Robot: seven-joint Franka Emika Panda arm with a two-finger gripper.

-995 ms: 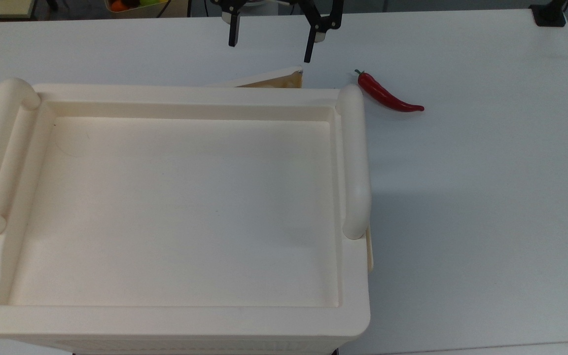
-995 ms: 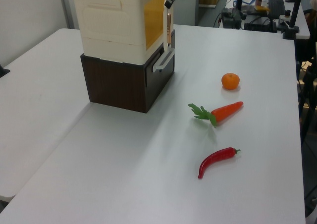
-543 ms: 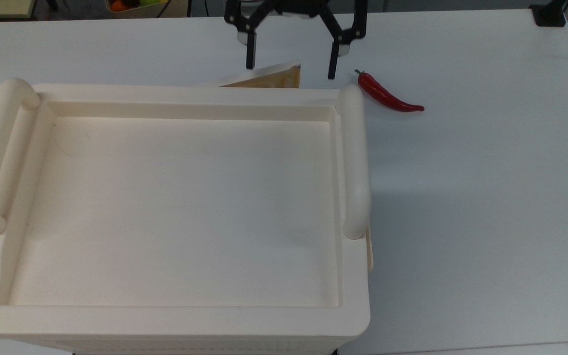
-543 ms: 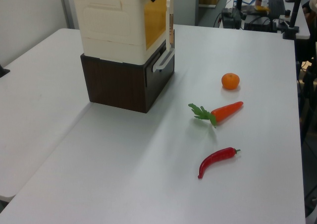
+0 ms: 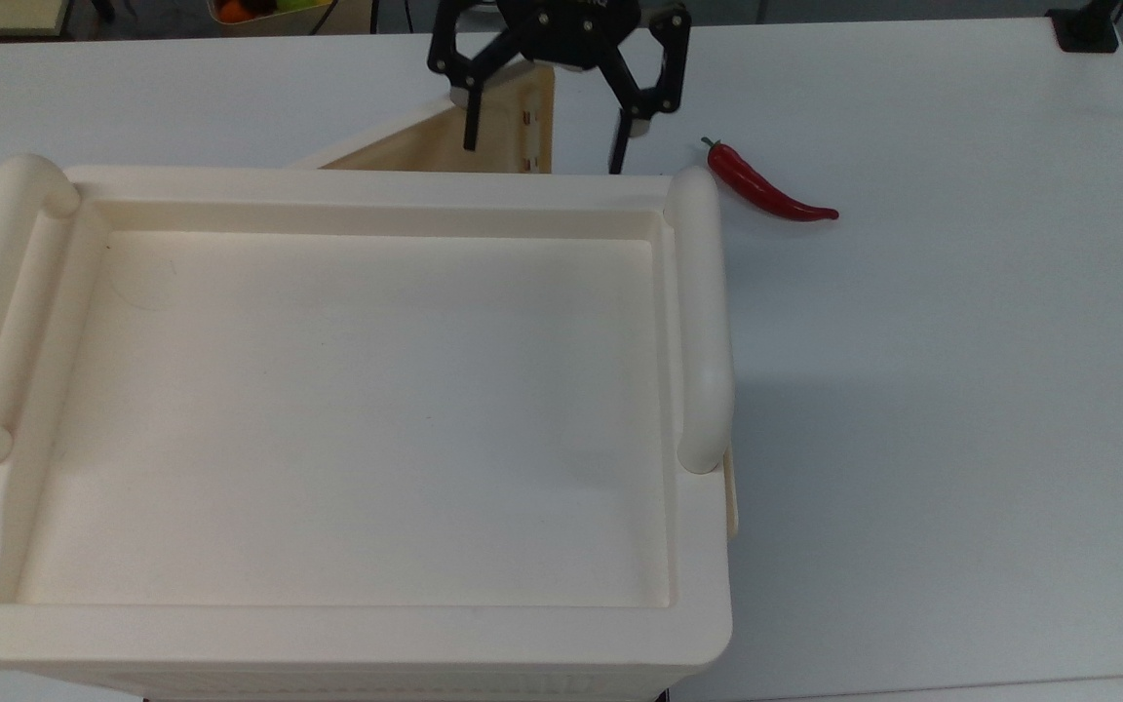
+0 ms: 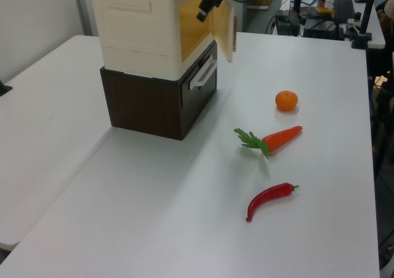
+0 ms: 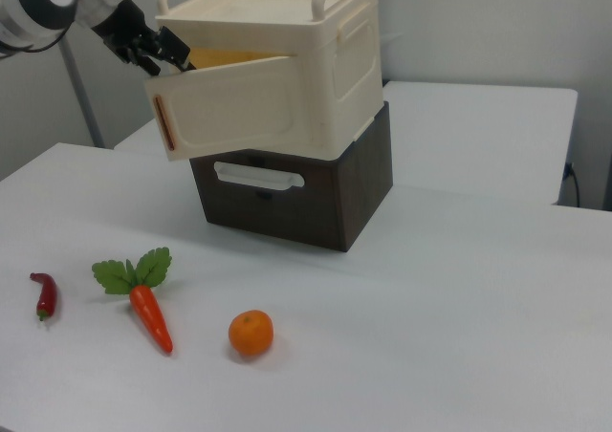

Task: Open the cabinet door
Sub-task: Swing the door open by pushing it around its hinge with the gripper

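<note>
Sitting on a dark brown drawer unit [image 7: 287, 198], the cabinet [image 5: 347, 409] takes up most of the top view's left half, its recessed tray top framed by two thick tubular handles [image 5: 703, 322]. The cabinet door [image 5: 469, 136] stands partly swung out from the cabinet's far edge in the top view, hinged toward the top view's left, its free edge with two small metal fittings pointing away from the cabinet. In the right view the door [image 7: 229, 107] angles out toward the right view's left, and an amber-yellow interior shows behind it. In the left view the door [image 6: 228, 35] sticks out from the cabinet's front, above the drawer's pale handle [image 6: 202, 76].

The gripper [image 5: 542, 151] hangs at the far side of the cabinet in the top view, its two black fingers [image 5: 470, 122] spread wide apart and clasping nothing. One finger lies over the door panel near its free edge; the other is to the top view's right of that edge, so the edge sits between them. Whether either finger touches the panel is unclear.

On the white table [image 5: 961, 390], a red chili pepper [image 5: 766, 190] lies just beside the cabinet's far right corner in the top view. In the left view a carrot [image 6: 274, 139] with green leaves lies between the chili and an orange [image 6: 286, 100], all well apart from the cabinet.
</note>
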